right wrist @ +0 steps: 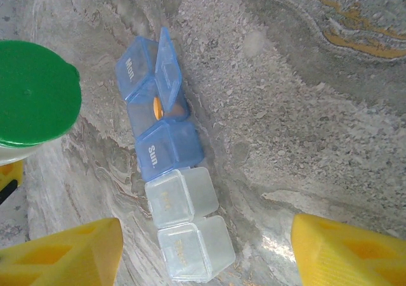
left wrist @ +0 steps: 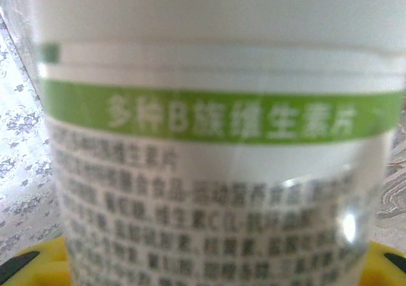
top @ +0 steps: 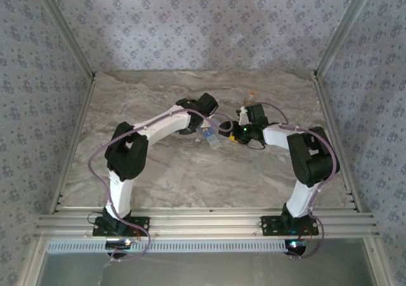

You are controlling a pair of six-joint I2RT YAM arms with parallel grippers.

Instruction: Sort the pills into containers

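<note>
The containers are one pill box point(right wrist: 166, 151) lying on the marble, with blue cells marked "Mon" and "Sun" and two clear cells point(right wrist: 184, 226). Its middle blue cell has its lid up, and an orange pill point(right wrist: 156, 107) lies inside. My right gripper point(right wrist: 206, 260) hovers open over the clear end, its yellow fingertips point(right wrist: 63, 254) wide on either side. My left gripper point(left wrist: 203, 270) is shut on a white bottle point(left wrist: 209, 108) with a green label band. The bottle's green cap point(right wrist: 35, 92) is still on. From above, both grippers point(top: 204, 111) point(top: 241, 129) meet over the box point(top: 213, 140).
A small orange object point(top: 252, 96) stands behind the right gripper near the back of the table. Aluminium frame rails point(top: 70, 134) and patterned walls close in the left, right and far sides. Open marble point(top: 190, 172) lies between the box and the arm bases.
</note>
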